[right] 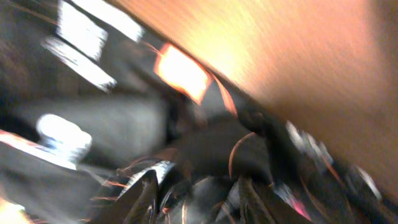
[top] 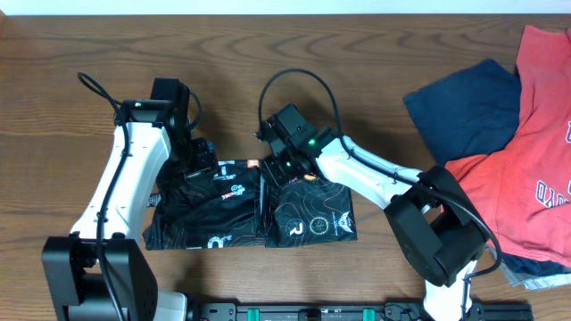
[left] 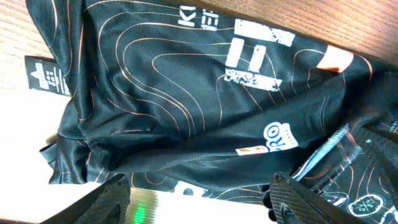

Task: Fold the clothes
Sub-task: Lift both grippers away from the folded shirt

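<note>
TABLETOP, MID-FOLD: A black jersey (top: 223, 214) w/ orange-and-white contour lines lies bunched into a wide, rough rectangle on the wooden tabletop (top: 375, 53), left of centre, w/ 2 robot arms at its far edge. The right-side panel, showing a white logo, lies fairly flat. The left part is rumpled, and a black tag (left: 46, 78) pokes out at 1 edge in the left wrist view. The left hand (top: 203, 159) hangs over the jersey's upper-left area, its 2 fingers (left: 102, 200) well apart w/ nothing between them. The right hand (top: 284, 169) sits low at the top edge, near the crease where the 2 parts meet. Its wrist view is too blurred to tell whether that hand is apart, together or pinching cloth, tho dark fabric crowds the gap. A red tee (top: 546, 152) and a navy garment (top: 464, 107) lie heaped at the tabletop's right end, well apart from the work.

Judging by how the cloth lies, the fold is approx. halfway: 1 side looks turned in, the other not yet tidy. The next move prob. calls for the left hand to drop, pinch the rumpled edge thru all layers rather than just the top layer, and carry it across toward the flat panel. The right hand would pin or clear the crease. Thin, slick fabric may slide or spring back, so a low, even pull seems wise.
</note>
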